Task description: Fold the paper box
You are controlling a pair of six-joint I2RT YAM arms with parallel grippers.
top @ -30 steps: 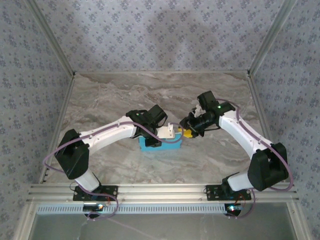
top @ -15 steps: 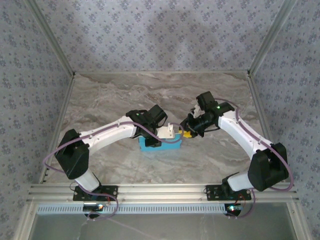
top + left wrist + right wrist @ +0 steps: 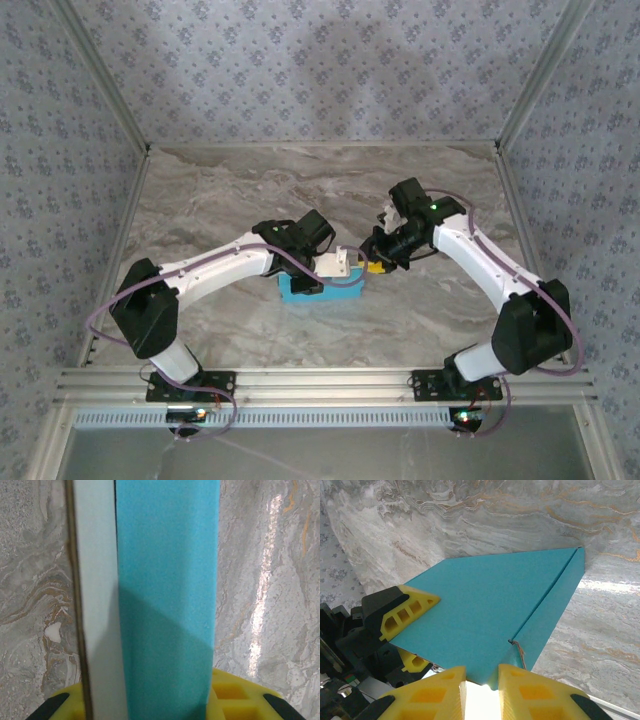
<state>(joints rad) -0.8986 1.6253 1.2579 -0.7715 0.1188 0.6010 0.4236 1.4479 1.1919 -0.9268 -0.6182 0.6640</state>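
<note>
The paper box (image 3: 318, 293) sits at the table's middle, light blue outside. In the left wrist view a blue panel (image 3: 165, 580) and a pale panel beside it run straight up from between my yellow fingers, and my left gripper (image 3: 150, 700) is shut on them. My left gripper (image 3: 338, 262) holds the box from its upper side. My right gripper (image 3: 372, 265) meets the box at its right end. In the right wrist view the paper box (image 3: 490, 600) shows a folded side wall, and its near corner lies between the fingertips of my right gripper (image 3: 481, 672), shut on it. The left gripper's fingers (image 3: 410, 611) clamp the edge at the left of that view.
The marble table (image 3: 250, 190) stretches out around the box, with patterned walls (image 3: 320, 70) on three sides. An aluminium rail (image 3: 320, 385) with both arm bases runs along the near edge.
My right gripper has narrowed onto the box's right corner and its arm has shifted slightly left. The left arm and the box have stayed where they were.
</note>
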